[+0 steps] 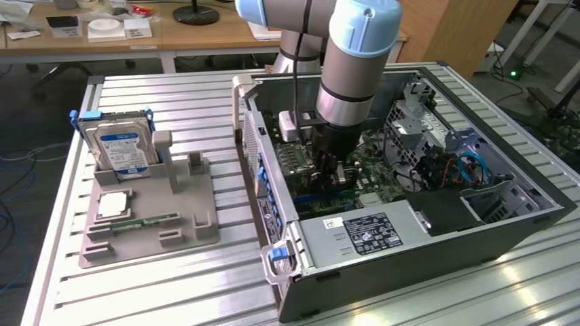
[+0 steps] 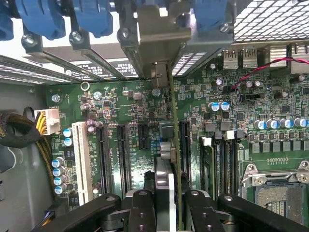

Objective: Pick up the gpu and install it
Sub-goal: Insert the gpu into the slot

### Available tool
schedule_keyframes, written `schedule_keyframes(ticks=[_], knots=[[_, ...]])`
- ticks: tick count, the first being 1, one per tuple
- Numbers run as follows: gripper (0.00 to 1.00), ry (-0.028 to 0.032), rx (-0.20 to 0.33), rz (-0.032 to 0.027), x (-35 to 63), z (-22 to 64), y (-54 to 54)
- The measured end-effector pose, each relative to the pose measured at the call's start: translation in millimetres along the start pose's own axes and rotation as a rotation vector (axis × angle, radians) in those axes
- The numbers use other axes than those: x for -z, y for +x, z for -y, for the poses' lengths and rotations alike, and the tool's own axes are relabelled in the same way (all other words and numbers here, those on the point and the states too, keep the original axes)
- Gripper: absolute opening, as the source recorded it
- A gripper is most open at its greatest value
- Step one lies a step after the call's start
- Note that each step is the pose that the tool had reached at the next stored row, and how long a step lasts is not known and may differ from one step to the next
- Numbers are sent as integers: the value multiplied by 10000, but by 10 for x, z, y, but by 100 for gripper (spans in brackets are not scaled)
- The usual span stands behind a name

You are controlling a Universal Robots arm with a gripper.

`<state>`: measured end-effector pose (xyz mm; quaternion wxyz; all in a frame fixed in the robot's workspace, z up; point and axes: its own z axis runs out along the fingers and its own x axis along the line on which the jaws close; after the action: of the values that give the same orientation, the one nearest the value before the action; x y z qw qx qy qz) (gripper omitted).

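One tool [image 2: 164, 203] pinches the gpu [image 2: 170, 145] edge-on above the motherboard [image 2: 241, 121]. Held upright, its bracket faces the case's rear openings, seemingly to align with a slot [image 2: 185, 145].

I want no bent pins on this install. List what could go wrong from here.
1. The claw holds the gpu edge-on above the motherboard; if the card sits off its slot, pressing down could damage board or connector.
2. The card's bracket is close to the rear slot covers and might catch there.
3. The red wire and capacitors lie near the card and might get snagged.
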<state>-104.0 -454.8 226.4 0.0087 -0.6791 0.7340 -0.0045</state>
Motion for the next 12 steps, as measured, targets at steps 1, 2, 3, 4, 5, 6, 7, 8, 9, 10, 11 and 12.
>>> schedule_keyframes(ticks=[1,2,3,4,5,6,7,8,9,10,11,12], knots=[[28,0,-1,-1,0,0,0],[28,-1,0,-1,-2,0,0],[28,-1,0,-2,-5,0,0],[28,-2,0,-4,-8,0,0],[28,-3,0,-6,-12,-1,1],[28,-3,0,-5,-16,-1,1],[28,-3,0,-4,-19,-1,1],[28,-2,0,-2,-22,-1,1],[28,-1,-1,-2,-24,-1,0],[28,-1,-1,-2,-24,-1,0],[28,-1,-1,-1,-25,-1,1],[28,0,-2,0,-25,-1,1]])
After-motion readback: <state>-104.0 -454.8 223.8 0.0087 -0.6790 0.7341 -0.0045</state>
